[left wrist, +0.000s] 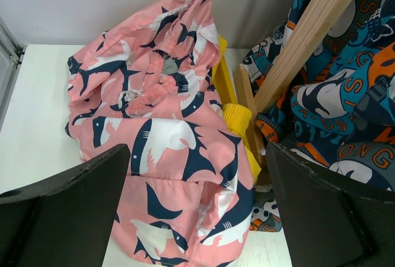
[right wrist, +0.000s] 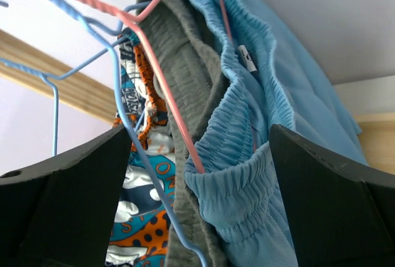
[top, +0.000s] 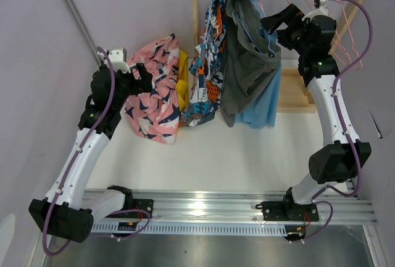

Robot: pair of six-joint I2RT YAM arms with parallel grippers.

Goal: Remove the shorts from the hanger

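Pink shorts with a navy-white print (top: pixel 154 103) lie heaped on the table at the left, with the yellow shorts (top: pixel 182 82) against their right side. My left gripper (top: pixel 143 77) hovers open over the pink shorts (left wrist: pixel 160 131); nothing is between its fingers. On the wooden rack hang the blue-orange-white print shorts (top: pixel 207 63), the grey shorts (top: pixel 247 63) and the light blue shorts (top: pixel 262 110). My right gripper (top: pixel 273 29) is open at their top. The light blue waistband (right wrist: pixel 247 174) and its pink hanger (right wrist: pixel 166 94) show between the fingers, unpinched.
The rack's wooden post (left wrist: pixel 308 39) stands just right of the yellow shorts (left wrist: pixel 237 119). A blue wire hanger (right wrist: pixel 142 156) crosses in front of the grey shorts (right wrist: pixel 191 94). Bare pink hangers (top: pixel 345 26) hang at the rail's right end. The purple wall is close behind.
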